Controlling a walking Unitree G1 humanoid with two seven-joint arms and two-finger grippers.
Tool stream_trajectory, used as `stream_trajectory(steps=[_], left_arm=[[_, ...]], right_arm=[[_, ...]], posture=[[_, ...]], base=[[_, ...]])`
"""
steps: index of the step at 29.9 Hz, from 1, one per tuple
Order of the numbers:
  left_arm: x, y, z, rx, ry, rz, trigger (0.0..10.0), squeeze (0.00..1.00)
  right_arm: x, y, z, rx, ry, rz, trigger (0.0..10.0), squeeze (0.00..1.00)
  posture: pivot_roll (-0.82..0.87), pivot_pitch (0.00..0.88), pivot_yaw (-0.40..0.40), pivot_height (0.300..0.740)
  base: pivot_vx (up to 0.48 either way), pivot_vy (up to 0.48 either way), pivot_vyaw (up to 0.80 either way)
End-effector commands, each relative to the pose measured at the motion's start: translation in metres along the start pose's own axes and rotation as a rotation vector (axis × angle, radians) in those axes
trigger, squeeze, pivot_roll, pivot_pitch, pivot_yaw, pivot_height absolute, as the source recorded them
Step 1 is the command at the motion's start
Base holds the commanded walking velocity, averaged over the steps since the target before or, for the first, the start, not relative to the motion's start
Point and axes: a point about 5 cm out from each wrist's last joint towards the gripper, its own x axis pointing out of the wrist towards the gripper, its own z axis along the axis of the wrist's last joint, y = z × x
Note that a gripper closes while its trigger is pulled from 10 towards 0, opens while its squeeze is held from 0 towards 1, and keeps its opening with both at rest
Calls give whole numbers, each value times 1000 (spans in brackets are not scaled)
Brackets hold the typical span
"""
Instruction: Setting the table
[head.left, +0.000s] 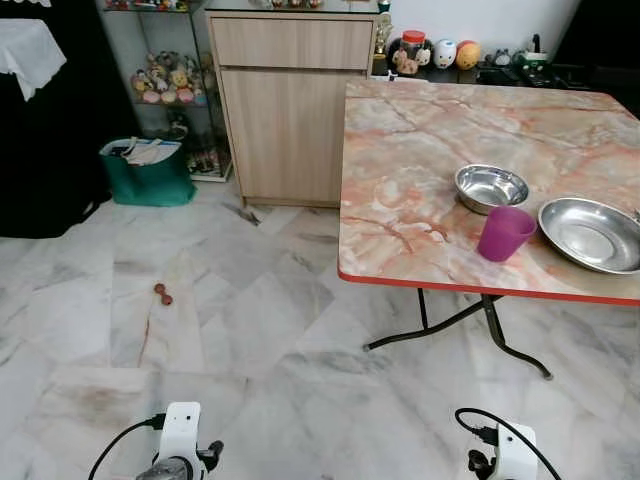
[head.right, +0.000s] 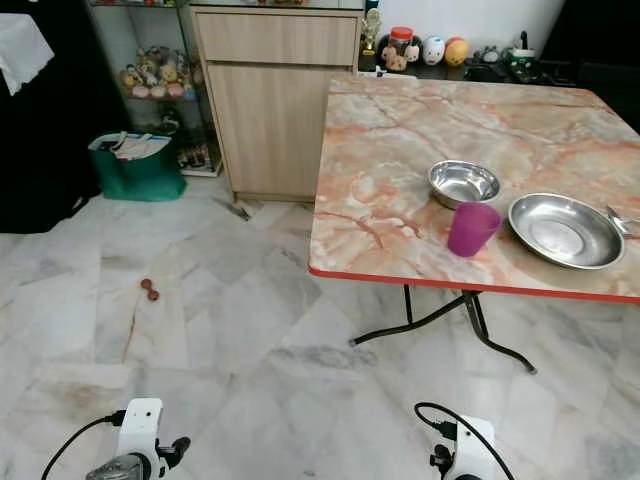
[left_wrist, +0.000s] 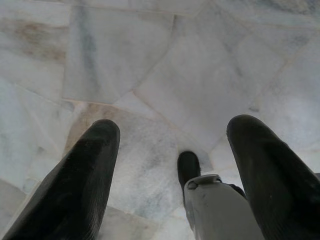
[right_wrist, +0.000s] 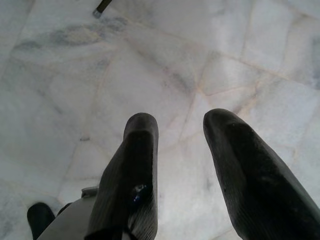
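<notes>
The setting is a room in a private home, used as a dining area. The floor (head.left: 250, 330) is polished white-grey marble tile laid in irregular pieces. A folding table (head.left: 420, 180) with a pink marble-pattern top, red edge band and black metal legs stands to the right. It carries a small steel bowl (head.left: 490, 187), a purple plastic cup (head.left: 505, 233) and a wide steel dish (head.left: 592, 234). A light wood cabinet (head.left: 288, 110) stands against the far wall, beside a glass display shelf (head.left: 165, 85) holding small figurines. A green bag (head.left: 148, 178) of papers sits on the floor below it. Decorative jars and round ornaments (head.left: 440, 52) line a counter behind the table.
</notes>
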Motion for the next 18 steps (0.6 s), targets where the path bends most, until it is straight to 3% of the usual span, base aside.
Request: stream_trajectory(steps=[1,10,14,18], left_arm=[[1,-2,4,13,-5,-5,10000,0],[1,-2,9,21,-18,2,10000,0],[1,6,7,-2,-17,27,10000,0],[0,5,0,-38,-4,41,10000,0]], right_arm=[[0,-5,0,8,15,-16,10000,0],[-1,-5,-4,-18,14,-13,10000,0],[-2,0,-8,-4,14,5,10000,0],[-2,4,-12,-14,25,24,10000,0]], posture=[[79,0,-28,731],[96,0,-28,731],[67,0,-79,731],[74,0,-70,731]], base=[[0,0,0],[0,0,0],[0,0,0],[0,0,0]])
